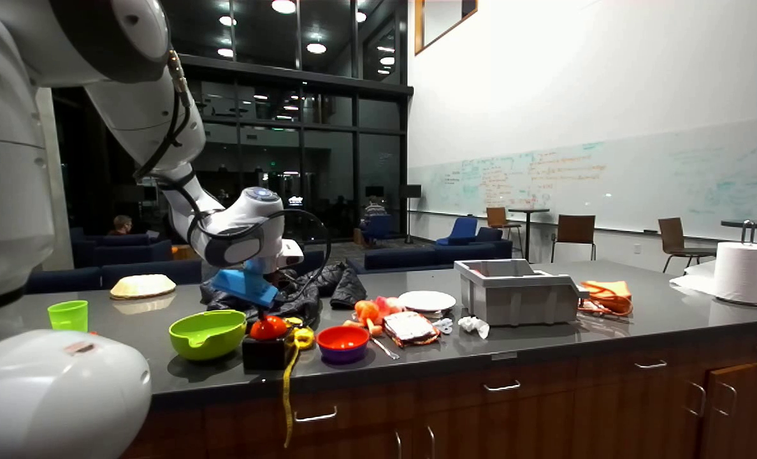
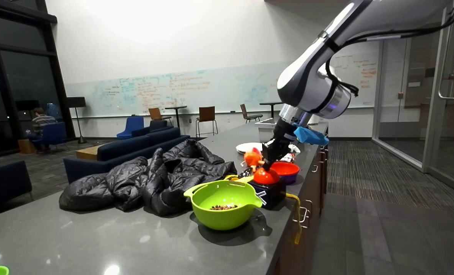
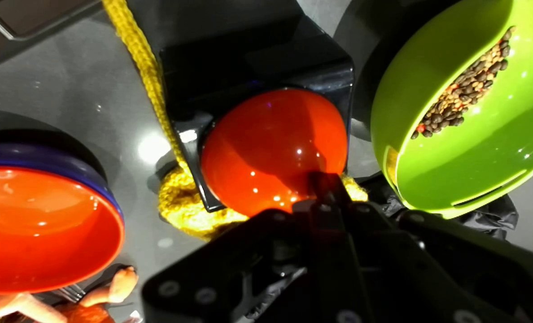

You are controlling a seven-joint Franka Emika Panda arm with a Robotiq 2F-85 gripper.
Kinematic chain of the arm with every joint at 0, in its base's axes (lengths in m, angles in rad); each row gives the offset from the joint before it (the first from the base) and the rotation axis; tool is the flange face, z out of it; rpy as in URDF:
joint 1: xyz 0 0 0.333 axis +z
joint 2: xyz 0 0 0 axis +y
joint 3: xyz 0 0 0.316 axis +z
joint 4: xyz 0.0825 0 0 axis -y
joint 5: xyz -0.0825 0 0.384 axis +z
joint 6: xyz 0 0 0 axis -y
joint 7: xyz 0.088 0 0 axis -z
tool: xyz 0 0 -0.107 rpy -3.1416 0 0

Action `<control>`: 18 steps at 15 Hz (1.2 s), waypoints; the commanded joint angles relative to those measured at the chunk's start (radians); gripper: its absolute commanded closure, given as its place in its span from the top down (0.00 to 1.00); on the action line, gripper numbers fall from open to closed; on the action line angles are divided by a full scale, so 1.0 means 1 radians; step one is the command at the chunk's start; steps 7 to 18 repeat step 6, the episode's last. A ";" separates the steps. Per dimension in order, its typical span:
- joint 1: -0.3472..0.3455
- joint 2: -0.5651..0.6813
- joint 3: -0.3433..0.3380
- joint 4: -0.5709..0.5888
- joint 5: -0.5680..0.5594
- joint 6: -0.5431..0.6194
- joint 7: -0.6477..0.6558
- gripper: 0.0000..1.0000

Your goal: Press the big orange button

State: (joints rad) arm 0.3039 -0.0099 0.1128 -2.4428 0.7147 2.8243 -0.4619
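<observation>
The big orange button is a glossy red-orange dome (image 1: 268,327) on a black box-shaped base (image 1: 264,356), near the front edge of the grey counter. It also shows in an exterior view (image 2: 266,177) and large in the wrist view (image 3: 266,143). My gripper (image 2: 267,165) points down and tilted at the dome. In the wrist view its fingertips (image 3: 327,181) are together with nothing between them, over the lower right part of the dome. The tips meet the top of the dome or are just above it; I cannot tell whether they press it.
A green bowl (image 2: 227,208) with beans stands close beside the base. A red and purple bowl (image 1: 342,344) stands on its other side. A yellow knitted strip (image 1: 289,389) hangs over the counter edge. A black jacket (image 2: 146,183), an orange-haired doll (image 1: 369,312) and a grey bin (image 1: 519,299) are nearby.
</observation>
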 commanded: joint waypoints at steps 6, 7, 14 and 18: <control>-0.008 0.044 -0.007 -0.028 -0.019 0.010 0.017 0.00; -0.008 0.044 -0.007 -0.028 -0.019 0.010 0.017 0.00; -0.008 0.044 -0.007 -0.028 -0.019 0.010 0.017 0.00; -0.008 0.044 -0.007 -0.028 -0.019 0.010 0.017 0.00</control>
